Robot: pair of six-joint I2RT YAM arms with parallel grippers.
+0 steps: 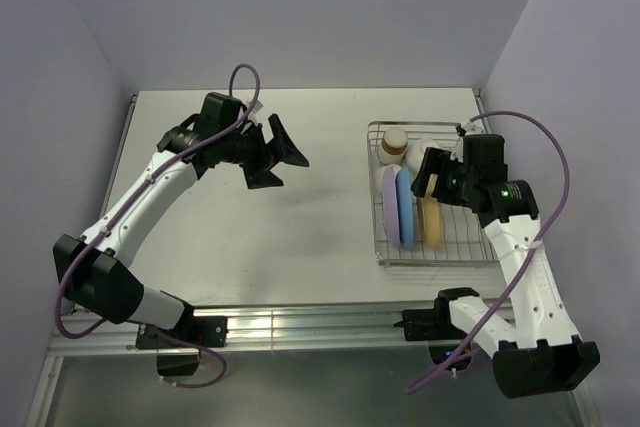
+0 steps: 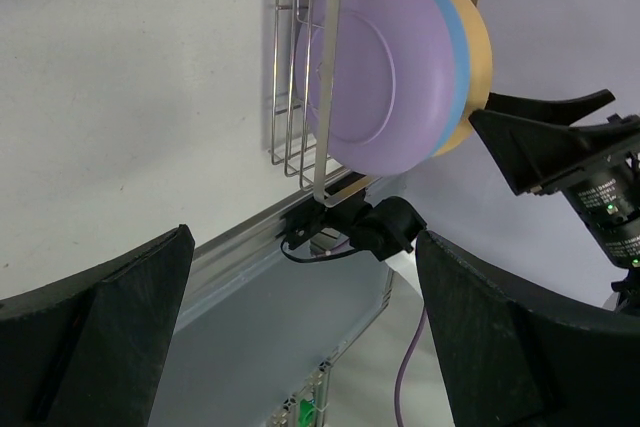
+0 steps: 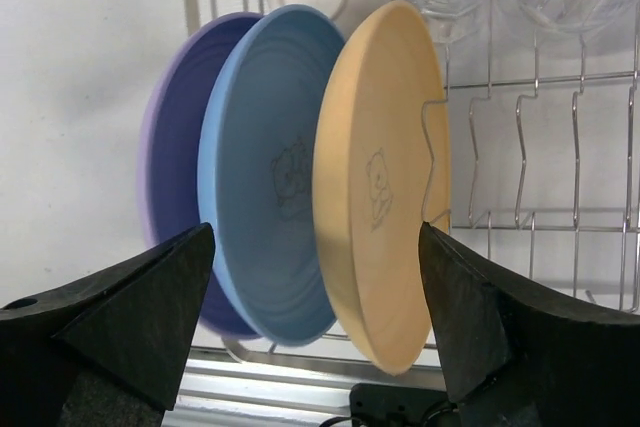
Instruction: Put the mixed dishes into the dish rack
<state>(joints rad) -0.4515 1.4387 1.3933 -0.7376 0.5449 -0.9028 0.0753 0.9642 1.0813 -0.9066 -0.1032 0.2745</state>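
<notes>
With right gripper [image 1: 428, 187] jaws apart astride the orange plate [image 3: 385, 177], upright in the rack [image 1: 470, 237] at 3 o'clock beside blue plate [image 3: 260, 167] and purple plate [image 3: 175, 147], back straight off without clipping its rim, leaving left gripper [image 1: 283, 159], jaws wide apart, hovering toward 10 o'clock.

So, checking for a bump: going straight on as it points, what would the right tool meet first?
Probably the orange-yellow plate, standing on edge in the dish rack; the blue plate beside it is close too, depth being unclear.
</notes>
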